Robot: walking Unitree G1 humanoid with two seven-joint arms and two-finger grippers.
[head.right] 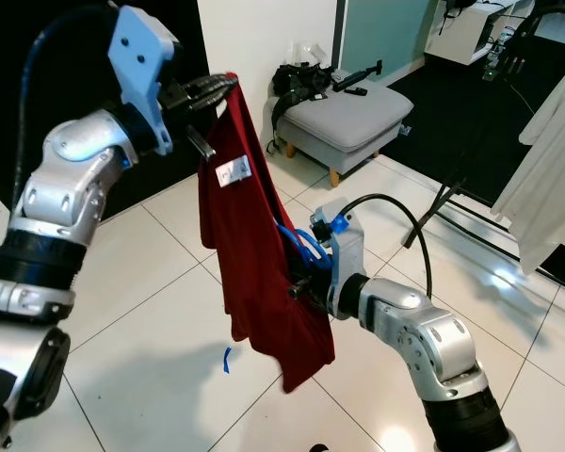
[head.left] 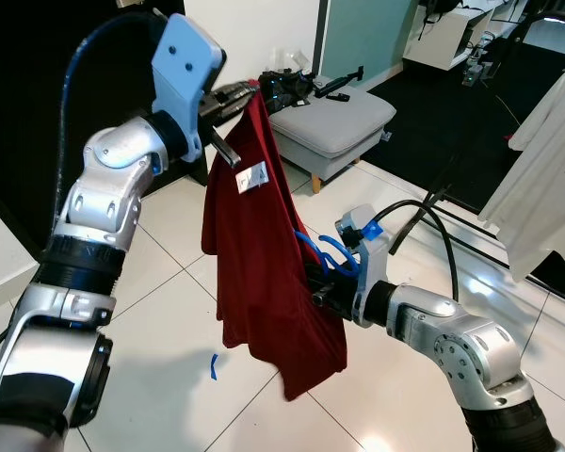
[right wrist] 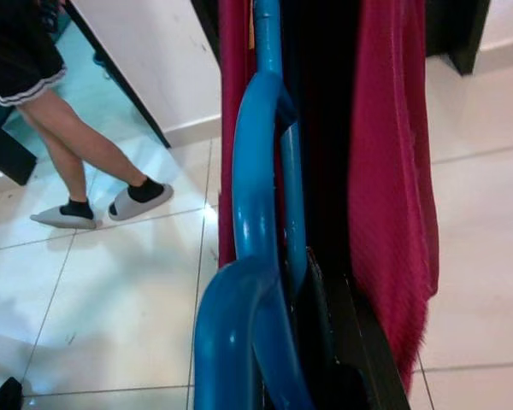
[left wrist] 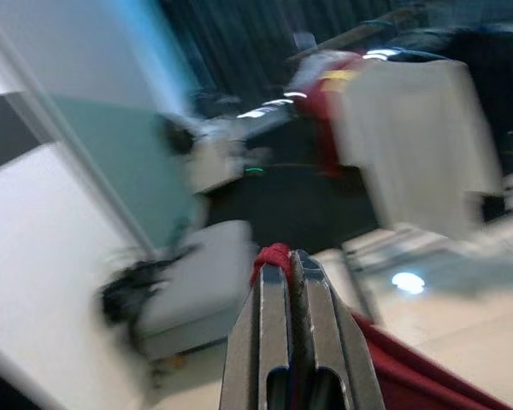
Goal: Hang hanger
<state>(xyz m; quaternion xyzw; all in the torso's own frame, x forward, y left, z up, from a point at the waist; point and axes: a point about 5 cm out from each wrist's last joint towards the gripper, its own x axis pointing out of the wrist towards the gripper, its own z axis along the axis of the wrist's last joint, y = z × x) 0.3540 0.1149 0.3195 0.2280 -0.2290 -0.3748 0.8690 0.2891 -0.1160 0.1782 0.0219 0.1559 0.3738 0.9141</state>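
Two grippers hold a red shirt and a blue hanger in mid-air above the tiled floor.
Left gripper (head.left: 234, 97), fingers pinched on the shirt (head.left: 264, 254) collar; right gripper (head.left: 322, 285), fingers clamped on the blue hanger (right wrist: 256, 205) against the cloth. Likely step: dressing the hanger; next, it must slide inside the neckline.

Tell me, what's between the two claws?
The red shirt hangs between the left claw and the right claw, seen in both eye views.

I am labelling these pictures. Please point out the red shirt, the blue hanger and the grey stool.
red shirt (head.left: 264, 282), left eye view, middle of cloth.
blue hanger (right wrist: 255, 171), right wrist view, curved bar.
grey stool (head.left: 334, 118), left eye view, cushion top.
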